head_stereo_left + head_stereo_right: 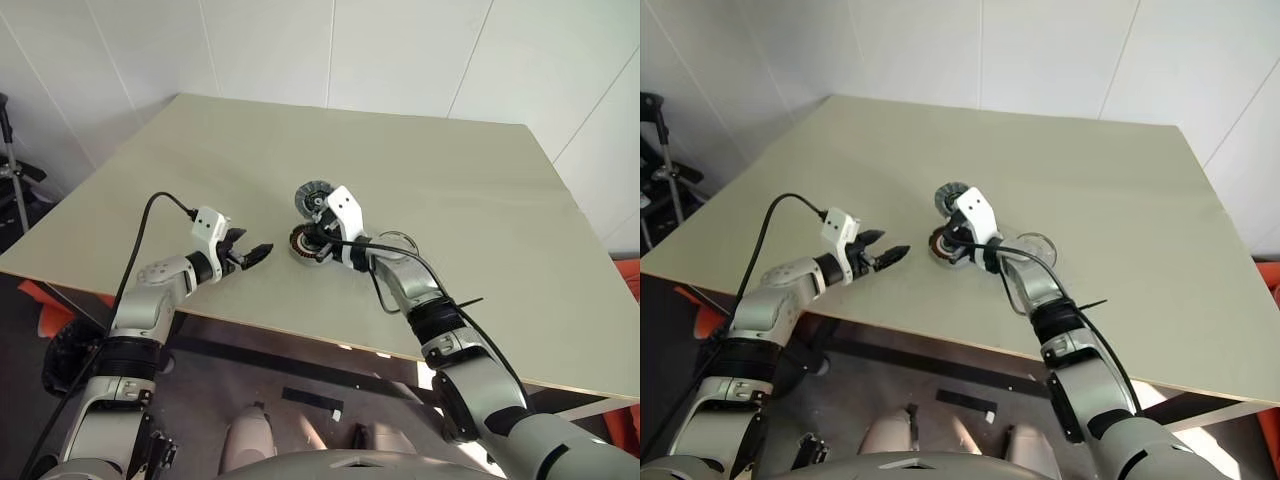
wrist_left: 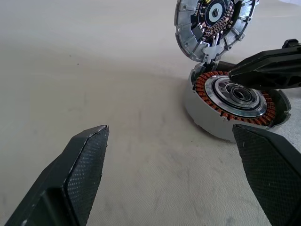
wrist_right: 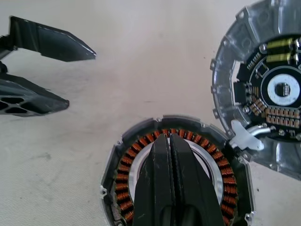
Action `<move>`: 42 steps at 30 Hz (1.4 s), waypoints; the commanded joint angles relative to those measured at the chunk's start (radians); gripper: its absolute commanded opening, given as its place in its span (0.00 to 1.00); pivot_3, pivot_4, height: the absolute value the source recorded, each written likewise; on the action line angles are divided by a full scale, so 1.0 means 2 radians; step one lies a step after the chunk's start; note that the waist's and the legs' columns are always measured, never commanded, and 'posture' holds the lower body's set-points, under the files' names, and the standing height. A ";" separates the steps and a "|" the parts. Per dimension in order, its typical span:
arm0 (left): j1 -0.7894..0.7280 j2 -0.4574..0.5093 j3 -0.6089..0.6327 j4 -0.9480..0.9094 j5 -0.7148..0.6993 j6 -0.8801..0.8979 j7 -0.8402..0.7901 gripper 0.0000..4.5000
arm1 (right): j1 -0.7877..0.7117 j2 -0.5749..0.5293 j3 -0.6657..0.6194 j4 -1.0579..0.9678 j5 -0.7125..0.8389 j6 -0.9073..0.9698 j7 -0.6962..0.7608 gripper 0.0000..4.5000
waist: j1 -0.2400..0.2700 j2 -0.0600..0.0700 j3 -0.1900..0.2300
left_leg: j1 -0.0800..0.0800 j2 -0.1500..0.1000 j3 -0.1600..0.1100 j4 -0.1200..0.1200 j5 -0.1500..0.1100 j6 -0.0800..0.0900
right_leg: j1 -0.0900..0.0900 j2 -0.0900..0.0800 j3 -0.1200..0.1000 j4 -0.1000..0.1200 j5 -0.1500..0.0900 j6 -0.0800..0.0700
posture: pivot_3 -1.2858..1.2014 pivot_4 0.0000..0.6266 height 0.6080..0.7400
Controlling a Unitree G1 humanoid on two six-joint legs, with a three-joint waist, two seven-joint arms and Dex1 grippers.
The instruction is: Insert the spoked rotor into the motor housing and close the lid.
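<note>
With the right claw (image 3: 170, 155) shut and empty over the housing (image 3: 176, 174), a downward slip risks scraping the copper windings, while the left claw (image 1: 252, 254) stands wide open and empty.

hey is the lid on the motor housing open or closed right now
Open. The lid stands swung up beside the motor housing, its circuit-board underside facing out, and the housing's copper windings lie exposed. The shut right gripper hangs over them.

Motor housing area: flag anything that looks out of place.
The lid stands open on its edge, hinged beside the motor housing, circuit board exposed. The shut right pincer hangs over the housing's copper ring. Nothing looks damaged.
</note>
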 commanded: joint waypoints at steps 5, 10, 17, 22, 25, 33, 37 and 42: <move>-0.005 0.000 0.004 -0.011 0.002 -0.008 0.001 0.99 | 0.029 0.011 0.014 -0.062 0.007 0.025 0.004 0.00 | 0.001 0.000 0.000 | 0.000 0.000 0.000 0.000 0.000 0.000 | 0.000 0.000 0.000 0.000 0.000 0.000 | 0.52 0.00 1.00; -0.004 0.001 0.004 -0.012 0.002 -0.009 0.001 0.99 | 0.027 0.009 0.012 -0.048 0.006 0.022 0.001 0.00 | 0.000 0.000 0.000 | 0.000 0.000 0.000 0.000 0.000 0.000 | 0.000 0.000 0.000 0.000 0.000 0.000 | 0.52 0.00 1.00; 0.000 0.004 0.006 -0.018 0.001 -0.006 0.001 0.99 | 0.023 0.010 0.012 -0.039 0.006 0.019 -0.003 0.00 | 0.000 0.000 0.000 | 0.000 0.000 0.000 0.000 0.000 0.000 | 0.000 0.000 0.000 0.000 0.000 0.000 | 0.52 0.00 1.00; 0.000 0.005 0.007 -0.020 0.001 -0.005 0.002 0.99 | 0.023 0.010 0.013 -0.030 0.004 0.016 -0.005 0.00 | 0.000 0.000 0.000 | 0.000 0.000 0.000 0.000 0.000 0.000 | 0.000 0.000 0.000 0.000 0.000 0.000 | 0.52 0.00 1.00; -0.001 0.005 0.008 -0.019 0.001 -0.005 0.002 0.99 | 0.021 0.010 0.012 -0.023 0.003 0.012 -0.007 0.00 | 0.000 0.000 0.000 | 0.000 0.000 0.000 0.000 0.000 0.000 | 0.000 0.000 0.000 0.000 0.000 0.000 | 0.52 0.00 1.00; -0.002 0.006 0.008 -0.019 0.001 -0.005 0.002 0.99 | 0.012 0.008 0.008 0.000 0.001 -0.001 -0.010 0.00 | 0.000 0.000 0.000 | 0.000 0.000 0.000 0.000 0.000 0.000 | 0.000 0.000 0.000 0.001 0.000 0.000 | 0.52 0.00 1.00; -0.003 0.006 0.007 -0.016 0.002 -0.006 0.002 0.99 | 0.002 0.006 0.004 0.013 0.003 -0.008 -0.012 0.00 | 0.000 0.000 0.000 | 0.000 0.000 0.000 0.000 0.000 0.000 | 0.000 0.000 0.000 0.001 0.000 0.000 | 0.52 0.00 1.00; -0.003 0.006 0.008 -0.016 0.001 -0.006 0.003 0.99 | 0.000 0.005 0.004 0.015 0.003 -0.012 -0.012 0.00 | 0.000 0.000 0.000 | 0.000 0.000 0.000 0.000 0.000 0.000 | 0.000 0.000 0.000 0.001 0.000 0.000 | 0.52 0.00 1.00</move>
